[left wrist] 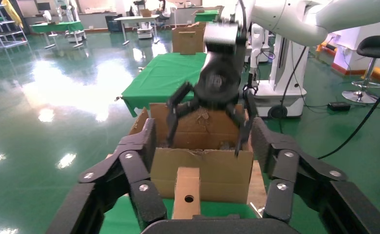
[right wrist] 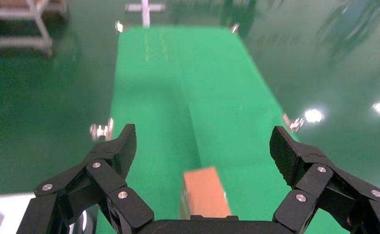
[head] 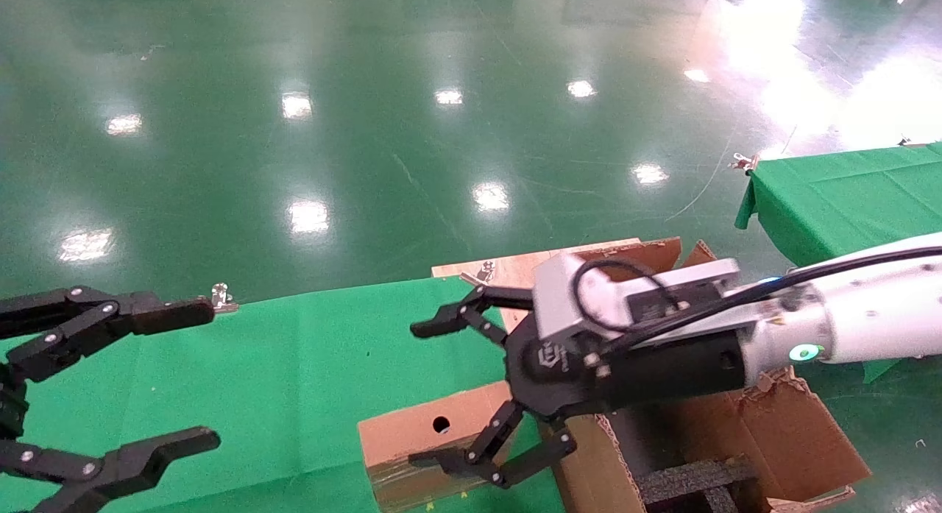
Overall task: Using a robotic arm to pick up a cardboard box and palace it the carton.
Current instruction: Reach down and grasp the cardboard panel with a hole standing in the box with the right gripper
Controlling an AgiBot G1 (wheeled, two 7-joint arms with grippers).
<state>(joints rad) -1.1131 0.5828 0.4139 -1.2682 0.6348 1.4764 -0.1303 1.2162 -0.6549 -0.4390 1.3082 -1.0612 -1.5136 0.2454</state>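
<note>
The small brown cardboard box (head: 401, 430), with a round hole in its face, stands on the green cloth against the carton (head: 802, 432). It also shows in the left wrist view (left wrist: 188, 187) and the right wrist view (right wrist: 202, 192). The white robotic arm (head: 868, 314) reaches in from the right. Its black right gripper (head: 434, 395) is open and hovers over the box and the carton's near wall, holding nothing (right wrist: 202, 141). The all-black left gripper (head: 206, 373) hangs open and empty at the far left, facing the carton (left wrist: 217, 168).
Black foam inserts (head: 692, 476) lie in the bottom of the carton, whose torn flaps stand up around it. It rests on a wooden board (head: 515, 266) beside the green-clothed table (head: 280, 366). A second green table (head: 846, 196) stands at the right. Glossy green floor lies beyond.
</note>
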